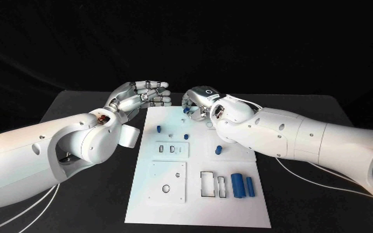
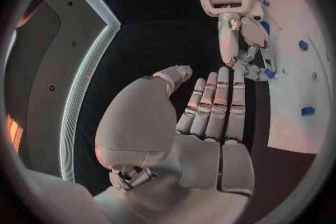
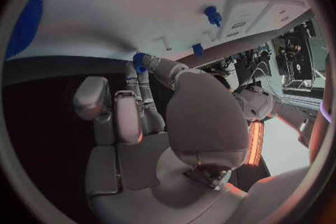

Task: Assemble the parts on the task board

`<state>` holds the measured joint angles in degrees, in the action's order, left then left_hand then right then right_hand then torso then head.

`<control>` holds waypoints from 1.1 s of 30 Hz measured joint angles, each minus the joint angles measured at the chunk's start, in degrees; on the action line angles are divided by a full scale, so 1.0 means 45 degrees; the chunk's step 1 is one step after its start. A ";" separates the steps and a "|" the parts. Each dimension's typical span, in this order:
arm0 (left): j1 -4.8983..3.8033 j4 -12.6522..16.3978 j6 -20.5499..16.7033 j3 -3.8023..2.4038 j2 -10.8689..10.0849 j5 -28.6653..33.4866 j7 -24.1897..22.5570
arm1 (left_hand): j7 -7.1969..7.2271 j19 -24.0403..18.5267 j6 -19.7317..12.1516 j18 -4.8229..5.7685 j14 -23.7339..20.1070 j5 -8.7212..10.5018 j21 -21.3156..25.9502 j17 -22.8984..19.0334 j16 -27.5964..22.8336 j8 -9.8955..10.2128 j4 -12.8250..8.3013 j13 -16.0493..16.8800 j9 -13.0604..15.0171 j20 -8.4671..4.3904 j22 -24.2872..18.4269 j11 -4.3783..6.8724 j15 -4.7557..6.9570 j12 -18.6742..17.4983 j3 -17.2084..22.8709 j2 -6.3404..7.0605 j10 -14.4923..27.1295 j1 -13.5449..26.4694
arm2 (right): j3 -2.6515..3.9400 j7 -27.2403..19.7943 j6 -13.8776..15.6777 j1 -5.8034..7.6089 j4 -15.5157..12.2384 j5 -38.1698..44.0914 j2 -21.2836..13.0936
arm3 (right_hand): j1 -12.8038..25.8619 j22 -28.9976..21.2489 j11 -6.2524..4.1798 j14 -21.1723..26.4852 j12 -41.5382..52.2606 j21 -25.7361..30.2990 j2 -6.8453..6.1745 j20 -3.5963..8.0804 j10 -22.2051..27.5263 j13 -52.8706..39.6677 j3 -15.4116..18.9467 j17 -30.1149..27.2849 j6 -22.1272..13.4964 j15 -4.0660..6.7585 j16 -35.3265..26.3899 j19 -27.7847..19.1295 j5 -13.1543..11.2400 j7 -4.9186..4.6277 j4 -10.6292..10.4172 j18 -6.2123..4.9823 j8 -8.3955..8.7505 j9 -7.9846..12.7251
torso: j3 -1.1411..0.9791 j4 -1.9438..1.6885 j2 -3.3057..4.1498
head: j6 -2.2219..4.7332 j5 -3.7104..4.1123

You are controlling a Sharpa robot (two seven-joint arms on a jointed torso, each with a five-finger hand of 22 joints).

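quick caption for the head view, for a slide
Right hand pinches a small blue part at the far edge of the white task board; left hand hovers open beside it.

white arms [image 1: 62,146], silver hands [image 1: 144,97], thin white cables [image 1: 31,206]

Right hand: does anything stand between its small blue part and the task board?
Nothing visible does. The right hand pinches the small blue part at the far edge of the task board; the left hand is open beside it, not between them.
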<state>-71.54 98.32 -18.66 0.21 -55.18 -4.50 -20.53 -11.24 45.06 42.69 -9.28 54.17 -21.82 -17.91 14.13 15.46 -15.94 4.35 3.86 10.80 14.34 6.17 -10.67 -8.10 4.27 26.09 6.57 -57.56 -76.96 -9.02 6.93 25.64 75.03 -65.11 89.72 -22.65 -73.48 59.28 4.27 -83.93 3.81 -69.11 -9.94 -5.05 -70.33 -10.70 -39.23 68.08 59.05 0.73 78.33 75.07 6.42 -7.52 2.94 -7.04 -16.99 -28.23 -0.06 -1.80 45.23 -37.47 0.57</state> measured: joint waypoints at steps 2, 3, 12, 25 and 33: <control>-0.0003 0.0000 0.0010 0.0000 0.0002 0.0000 0.0000 | 0.0047 0.0000 -0.0047 0.0002 0.0000 0.0000 0.0000 0.0000 0.0000 0.0000 -0.0036 0.0000 0.0000 0.0000 -0.0012 0.0000 0.0000 0.0000 0.0036 -0.0067 0.0000 0.0067 | -0.0002 -0.0011 -0.0022 -0.0004 0.0032 -0.0004 0.0032 | 0.0000 -0.0024 -0.0062 0.0000 -0.0026 0.0000 0.0000 -0.0044 0.0075 0.0000 -0.0048 -0.0022 -0.0072 0.0000 0.0000 -0.0045 -0.0006 -0.0054 -0.0007 -0.0002 0.0090 -0.0009 | -0.0001 0.0006 0.0004 | 0.0000 0.0000; -0.0005 0.0000 0.0016 0.0000 0.0004 0.0000 0.0000 | 0.0046 0.0000 -0.0046 0.0001 0.0000 0.0000 0.0000 -0.0001 0.0000 0.0000 -0.0036 0.0000 0.0000 0.0000 -0.0013 0.0000 0.0000 0.0000 0.0036 -0.0067 0.0000 0.0067 | -0.0002 -0.0018 -0.0036 -0.0004 0.0043 -0.0006 0.0043 | 0.0000 -0.0055 -0.0038 -0.0001 -0.0026 0.0025 -0.0001 -0.0088 0.0153 -0.0001 -0.0093 -0.0036 -0.0157 -0.0001 0.0000 -0.0089 -0.0007 -0.0070 0.0011 -0.0001 0.0139 -0.0012 | -0.0001 0.0007 0.0006 | 0.0001 -0.0001; -0.0020 0.0000 0.0059 0.0000 0.0005 0.0000 0.0004 | 0.0046 0.0000 -0.0046 0.0001 0.0000 0.0047 0.0000 -0.0002 0.0000 0.0000 -0.0036 0.0000 -0.0001 0.0000 -0.0013 0.0000 0.0000 0.0000 0.0036 -0.0013 0.0000 0.0120 | -0.0010 -0.0096 -0.0204 -0.0017 0.0115 -0.0052 0.0067 | 0.0356 -0.0956 0.0469 0.0020 -0.0023 0.0857 -0.0634 -0.0447 0.1921 0.0195 -0.0284 -0.0857 -0.1058 -0.0447 -0.0335 -0.0930 0.0017 -0.0526 0.0079 -0.0003 0.0826 0.0216 | -0.0007 0.0015 0.0011 | -0.0037 -0.0044; -0.0026 -0.0115 0.0088 0.0003 -0.0021 0.0000 0.0016 | 0.0000 0.0000 -0.0091 0.0001 0.0000 0.0047 0.0001 0.0008 0.0000 0.0000 -0.0076 0.0000 -0.0002 0.0000 -0.0012 0.0000 0.0000 0.0000 0.0075 0.0001 0.0000 0.0134 | 0.0031 -0.0103 -0.0093 0.0014 -0.1464 -0.0168 -0.1416 | 0.0387 -0.1698 0.0622 0.0276 0.0235 0.1588 -0.0832 -0.0630 0.2580 0.0406 0.0302 -0.1793 -0.1188 -0.0639 -0.0742 -0.1543 0.0017 -0.0583 0.0154 -0.0208 0.0972 0.0319 | -0.0022 0.0052 -0.0006 | -0.0072 -0.0015; -0.0024 -0.0243 0.0125 0.0005 -0.0078 0.0000 0.0017 | 0.0043 0.0000 -0.0135 0.0002 0.0000 0.0047 0.0001 0.0007 0.0000 0.0001 -0.0073 0.0000 -0.0003 0.0000 -0.0024 0.0000 0.0000 0.0000 0.0073 0.0001 0.0000 0.0134 | 0.0176 -0.0114 -0.0108 0.0492 -0.3227 -0.1214 -0.3656 | 0.0836 -0.0854 0.0444 0.0038 0.0915 0.0980 -0.1027 -0.0509 0.1783 0.0312 0.0849 -0.1151 -0.1318 -0.0460 -0.0275 -0.0912 0.0355 -0.0517 -0.0265 -0.0209 0.1208 0.0424 | -0.0018 0.0192 -0.0133 | 0.0049 0.0153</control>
<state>-71.65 97.23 -18.10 0.23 -55.53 -4.50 -20.45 -11.05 45.06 42.09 -9.27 54.17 -21.61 -17.90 14.16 15.46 -15.93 4.02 3.86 10.79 14.34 6.06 -10.67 -8.10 4.27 26.42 6.58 -57.56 -76.36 -8.23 6.41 25.15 77.24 -79.63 84.26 -39.10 -69.71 55.43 6.27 -83.76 7.93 -64.70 -14.56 -7.34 -62.31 -9.30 -35.40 62.90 53.12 -1.34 77.10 70.96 8.02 -9.84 1.75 -7.98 -11.55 -26.33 -0.14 -0.94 44.63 -37.25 1.25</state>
